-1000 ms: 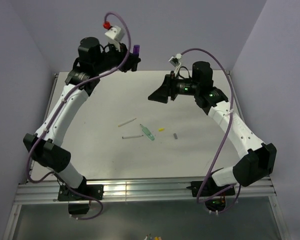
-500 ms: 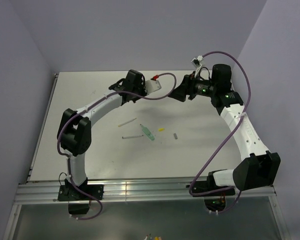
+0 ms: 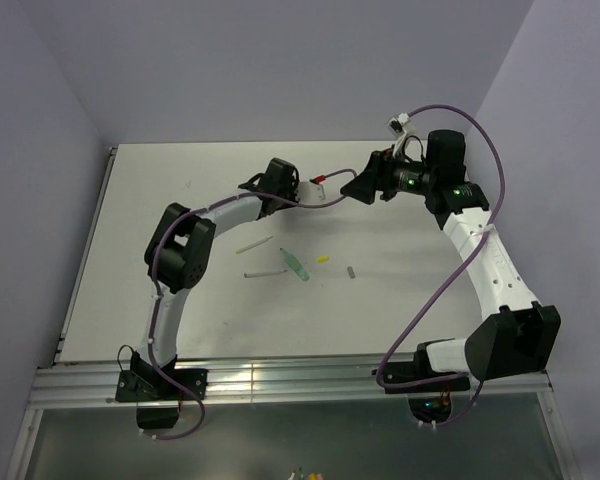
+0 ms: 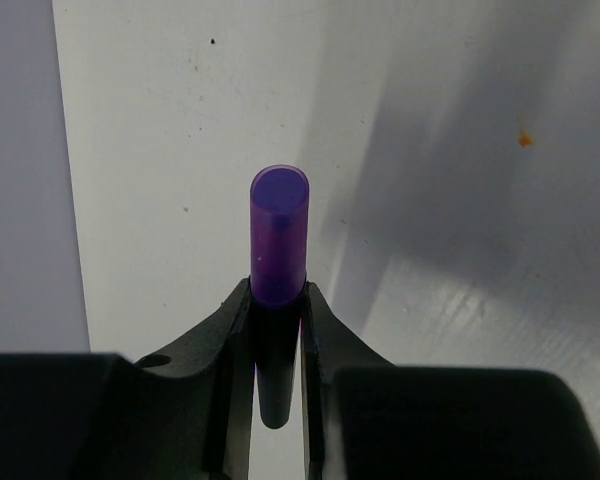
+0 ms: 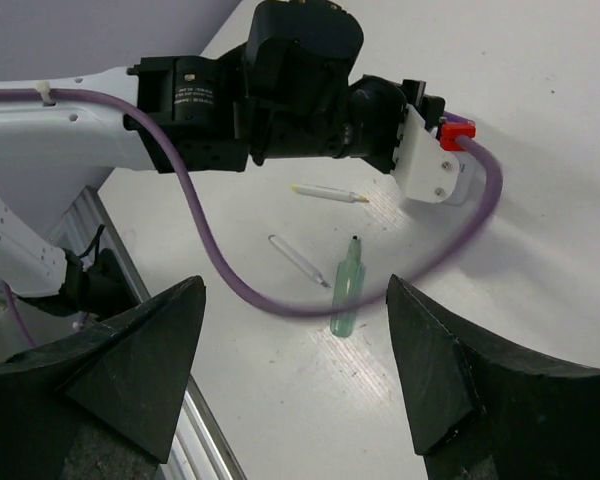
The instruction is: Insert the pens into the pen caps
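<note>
My left gripper (image 4: 277, 290) is shut on the black pen with the purple tip (image 4: 278, 235); its hollow purple end sticks out past the jaws. In the top view only that arm's wrist (image 3: 278, 180) shows, at the back middle. My right gripper (image 5: 295, 285) is wide open and empty, and in the top view (image 3: 361, 188) it faces the left wrist. The pale yellow-white pen (image 3: 254, 244), grey-white pen (image 3: 264, 273) and green pen (image 3: 294, 263) lie mid-table. The yellow cap (image 3: 323, 259) and grey cap (image 3: 350, 271) lie to their right. I see no separate purple cap.
The left arm's purple cable (image 5: 230, 270) loops low across the right wrist view, in front of the green pen (image 5: 347, 290) and grey-white pen (image 5: 300, 260). Its white camera mount (image 5: 430, 165) juts toward my right gripper. Walls stand close behind the table's back edge (image 3: 280, 143).
The left arm came down from high at the back left and folded, bringing the held pen to the back middle. The right gripper drew back and to the right.
</note>
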Tool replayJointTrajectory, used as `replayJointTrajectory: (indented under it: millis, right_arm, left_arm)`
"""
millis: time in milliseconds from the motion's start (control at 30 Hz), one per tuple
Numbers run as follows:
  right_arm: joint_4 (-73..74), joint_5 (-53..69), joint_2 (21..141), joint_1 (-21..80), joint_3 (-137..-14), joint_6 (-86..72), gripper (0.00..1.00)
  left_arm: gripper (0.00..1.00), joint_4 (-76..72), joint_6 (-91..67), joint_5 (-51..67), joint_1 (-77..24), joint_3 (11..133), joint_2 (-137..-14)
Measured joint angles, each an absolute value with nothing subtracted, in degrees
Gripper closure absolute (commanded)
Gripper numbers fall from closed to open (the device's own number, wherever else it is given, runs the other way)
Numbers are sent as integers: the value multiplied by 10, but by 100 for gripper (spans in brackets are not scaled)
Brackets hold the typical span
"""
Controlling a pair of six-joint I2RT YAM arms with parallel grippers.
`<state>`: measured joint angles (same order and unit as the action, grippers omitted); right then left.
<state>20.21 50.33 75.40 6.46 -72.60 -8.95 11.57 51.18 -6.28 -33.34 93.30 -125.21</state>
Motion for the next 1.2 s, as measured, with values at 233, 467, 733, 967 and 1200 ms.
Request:
replayJointTrajectory:
  millis: [233,467,733,967,1200]
  right_arm:
    - [235,505,739,49,-724,-54,14]
    - [302,503,736,49,-724,-9,13]
    - [324,491,736,49,-724,8,13]
    - [329,472,736,49,-724,12,13]
    - [339,457,734,49,-733,14,13]
  left_arm:
    - [93,95,540,-60,-326,978,-1299]
    - [90,94,558,-55,-317,1030,-1354]
    - [76,102,571,-42,-309,1065,-1380]
    - [66,106,573,-37,-308,1069,-1380]
    - [64,92,567,-32,-307,1046,-1367]
